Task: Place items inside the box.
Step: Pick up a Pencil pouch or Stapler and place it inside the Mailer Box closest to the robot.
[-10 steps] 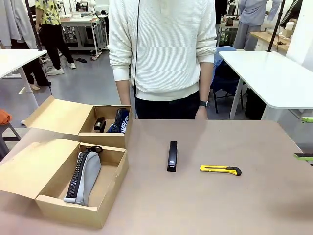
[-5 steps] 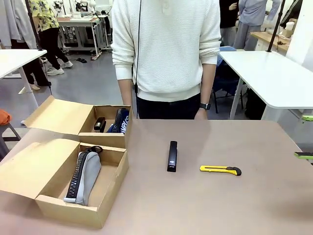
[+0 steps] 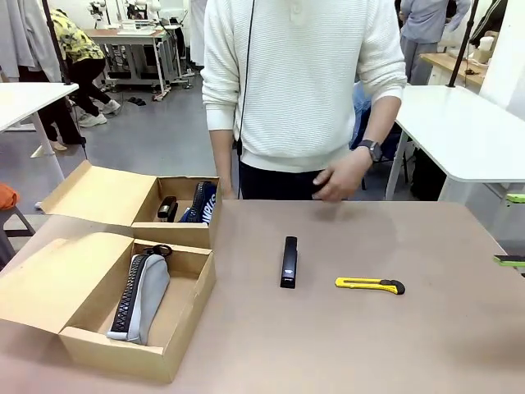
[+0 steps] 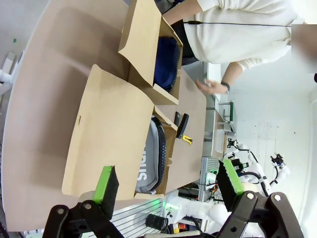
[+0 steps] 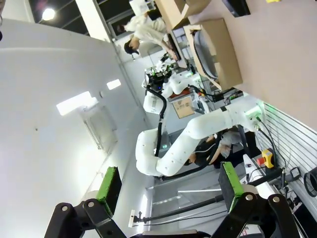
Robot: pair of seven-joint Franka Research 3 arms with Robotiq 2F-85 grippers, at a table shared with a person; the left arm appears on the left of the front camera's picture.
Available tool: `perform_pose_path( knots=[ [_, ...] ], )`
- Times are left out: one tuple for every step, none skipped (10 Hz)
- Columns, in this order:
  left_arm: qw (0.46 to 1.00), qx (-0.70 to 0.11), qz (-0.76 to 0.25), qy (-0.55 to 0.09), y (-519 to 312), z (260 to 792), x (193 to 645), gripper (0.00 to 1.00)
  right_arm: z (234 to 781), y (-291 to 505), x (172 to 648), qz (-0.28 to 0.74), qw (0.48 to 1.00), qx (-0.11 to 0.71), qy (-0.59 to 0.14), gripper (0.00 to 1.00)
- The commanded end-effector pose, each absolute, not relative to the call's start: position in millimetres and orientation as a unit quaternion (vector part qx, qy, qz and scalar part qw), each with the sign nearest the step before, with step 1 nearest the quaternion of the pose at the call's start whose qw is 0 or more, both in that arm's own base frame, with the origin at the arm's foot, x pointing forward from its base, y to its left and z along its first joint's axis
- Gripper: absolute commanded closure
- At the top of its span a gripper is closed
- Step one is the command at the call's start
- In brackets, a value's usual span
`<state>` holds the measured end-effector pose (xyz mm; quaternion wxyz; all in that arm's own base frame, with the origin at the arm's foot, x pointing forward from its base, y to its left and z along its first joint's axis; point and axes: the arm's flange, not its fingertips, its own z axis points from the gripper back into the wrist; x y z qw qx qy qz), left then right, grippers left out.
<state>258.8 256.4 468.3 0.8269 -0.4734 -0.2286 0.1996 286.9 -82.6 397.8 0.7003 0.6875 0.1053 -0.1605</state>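
Observation:
Two open cardboard boxes stand at the table's left. The near box (image 3: 115, 357) holds the grey pencil case (image 3: 141, 297). In the far box (image 3: 172, 234) lie a black stapler (image 3: 167, 208) and the dark blue pouch (image 3: 201, 203). Another black stapler (image 3: 289, 262) and the yellow utility knife (image 3: 370, 285) lie on the table's middle. My left gripper (image 4: 168, 181) is open high up, off to the left of the boxes. My right gripper (image 5: 169, 183) is open and empty; its green tips (image 3: 513, 230) show at the right edge.
A person in a white sweater stands at the far side, one hand (image 3: 336, 182) raised over the far table edge. The box lids (image 3: 98, 193) lie folded out to the left. Bare brown table (image 3: 369, 345) spreads to the right of the boxes.
The person has shifted right and lifted a hand over the far table edge. Stapler, knife, boxes and both grippers have not moved.

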Motion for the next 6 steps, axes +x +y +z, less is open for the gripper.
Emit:
perform_pose_path(
  knots=[
    [0.826, -0.476, 0.191, -0.233, 256, 469, 258, 0.00, 410, -41, 307, -0.149, 0.789, 0.586, 0.106, 0.00],
    [0.826, -0.476, 0.191, -0.233, 256, 469, 258, 0.00, 419, 8, 338, -0.122, 0.852, 0.495, 0.119, 0.00],
    [0.826, -0.476, 0.191, -0.233, 256, 469, 258, 0.00, 425, 7, 348, -0.124, 0.857, 0.481, 0.134, 0.00],
    [0.826, -0.476, 0.191, -0.233, 256, 469, 258, 0.00, 434, -35, 329, -0.118, 0.832, 0.533, 0.100, 0.00],
    [0.826, -0.476, 0.191, -0.233, 256, 469, 258, 0.00, 437, -78, 293, -0.125, 0.826, 0.546, 0.065, 0.00],
    [0.826, -0.476, 0.191, -0.233, 256, 469, 258, 0.00, 435, -114, 255, -0.127, 0.823, 0.553, 0.043, 0.00]
  ],
)
